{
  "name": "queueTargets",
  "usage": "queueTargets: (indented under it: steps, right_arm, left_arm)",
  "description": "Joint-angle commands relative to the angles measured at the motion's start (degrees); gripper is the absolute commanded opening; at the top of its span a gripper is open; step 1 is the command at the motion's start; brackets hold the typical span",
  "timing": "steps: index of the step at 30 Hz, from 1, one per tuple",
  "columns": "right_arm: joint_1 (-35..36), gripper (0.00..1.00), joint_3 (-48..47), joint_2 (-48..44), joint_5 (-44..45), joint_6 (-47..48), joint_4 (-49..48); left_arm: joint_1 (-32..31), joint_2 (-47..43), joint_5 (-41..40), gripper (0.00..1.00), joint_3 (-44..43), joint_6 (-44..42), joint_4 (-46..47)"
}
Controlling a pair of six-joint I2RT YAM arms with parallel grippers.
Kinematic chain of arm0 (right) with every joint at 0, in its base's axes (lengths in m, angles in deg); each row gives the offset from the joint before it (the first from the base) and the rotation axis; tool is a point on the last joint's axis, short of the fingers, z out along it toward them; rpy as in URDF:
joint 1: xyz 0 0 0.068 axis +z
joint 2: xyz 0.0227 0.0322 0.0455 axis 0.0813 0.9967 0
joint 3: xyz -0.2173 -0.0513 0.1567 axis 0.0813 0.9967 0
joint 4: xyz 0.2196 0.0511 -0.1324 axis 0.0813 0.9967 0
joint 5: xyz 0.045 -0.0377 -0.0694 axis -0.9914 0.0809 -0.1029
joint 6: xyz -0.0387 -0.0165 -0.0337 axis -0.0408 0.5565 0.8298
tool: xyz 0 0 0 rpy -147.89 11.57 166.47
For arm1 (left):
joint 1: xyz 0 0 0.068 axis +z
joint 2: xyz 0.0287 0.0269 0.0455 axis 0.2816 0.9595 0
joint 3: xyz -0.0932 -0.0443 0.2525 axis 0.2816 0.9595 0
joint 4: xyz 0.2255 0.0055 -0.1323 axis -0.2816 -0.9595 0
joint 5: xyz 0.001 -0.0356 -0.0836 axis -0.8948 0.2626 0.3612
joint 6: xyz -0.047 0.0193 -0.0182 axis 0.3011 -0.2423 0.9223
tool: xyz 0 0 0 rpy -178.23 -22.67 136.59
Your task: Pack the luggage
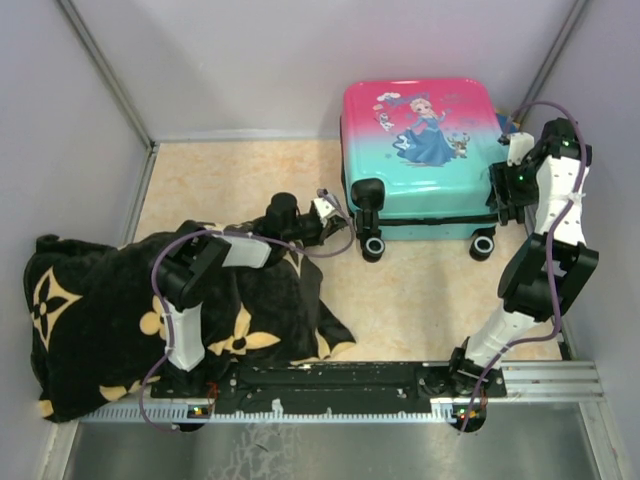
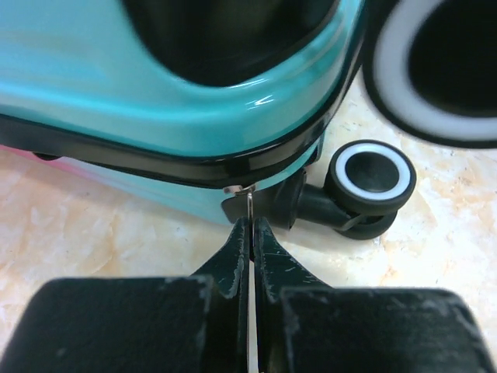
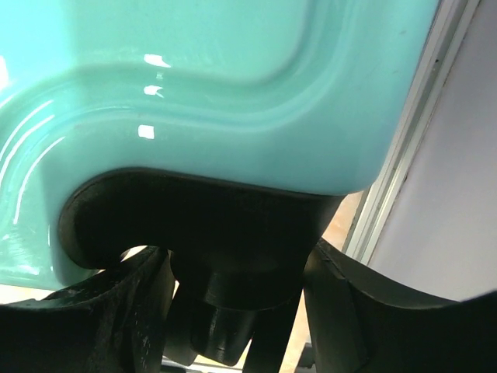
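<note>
While the luggage (image 1: 420, 150) lies flat, print upward and wheels toward my bases, my left pincer (image 1: 325, 210) sits at its near left corner, clenched tight. From my left wrist I see the two fingers (image 2: 233, 256) pressed together, their tips right against the black seam of the teal shell. A thin silvery tab (image 2: 238, 189) shows at the tips. Whether I truly pinch it or it only stands in front of them, I cannot make out. Just to the right of that spot a black wheel (image 2: 371, 177) with a white ring juts from the luggage. A second, larger ring is cut off at the top right corner and blurred.

My right pincer (image 1: 503, 185) is at the luggage's near right corner. My right wrist view is filled with teal shell, and below it a dark wheel mount (image 3: 233, 233) sits between my spread fingers. One finger stands on each side of it, very near, but the dark shapes run together. I cannot tell whether they squeeze it or merely straddle it, and the wheel itself is cut off at the bottom edge.

Left of the luggage and nearer to me, the black blanket (image 1: 100, 300) lies heaped under my left arm, and part of it is hidden by that arm
</note>
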Motion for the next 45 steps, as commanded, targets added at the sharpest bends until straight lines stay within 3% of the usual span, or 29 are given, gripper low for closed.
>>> queueTargets:
  steps: [1, 6, 10, 23, 31, 35, 42, 45]
  right_arm:
    - [1.5, 0.00, 2.6, -1.5, 2.6, -11.0, -6.6]
    - [2.1, 0.00, 3.6, -2.2, 2.4, -12.2, -8.2]
    - [2.1, 0.00, 3.4, -2.4, 0.9, -13.1, -8.5]
    - [2.8, 0.00, 10.5, -6.2, -8.6, -16.6, -9.0]
    - [3.3, 0.00, 14.6, -11.5, -9.7, -16.9, -9.5]
    - [3.5, 0.00, 15.7, -12.0, -11.1, -17.8, -9.4]
    - [3.5, 0.00, 16.7, -12.3, -12.4, -19.8, -10.6]
    - [3.7, 0.00, 17.7, -12.5, -14.1, -20.4, -10.8]
  left_arm:
    - [-9.0, -2.9, -5.9, 0.00, 6.3, 4.1, 10.8]
    - [-14.3, -4.8, -11.5, 0.00, 9.9, 1.2, 15.1]
    - [-16.9, -3.9, -14.7, 0.00, 7.0, 1.5, 11.5]
    - [-28.7, 9.2, -28.0, 0.00, -9.4, 7.4, 9.0]
    - [-32.5, 20.1, -27.2, 0.00, -22.6, 5.2, 10.1]
    - [-34.5, 24.3, -30.9, 0.00, -28.4, 5.8, 9.1]
    - [-37.1, 21.0, -43.2, 0.00, -22.5, 2.6, 9.2]
    - [-37.2, 22.4, -42.4, 0.00, -23.9, 2.4, 9.0]
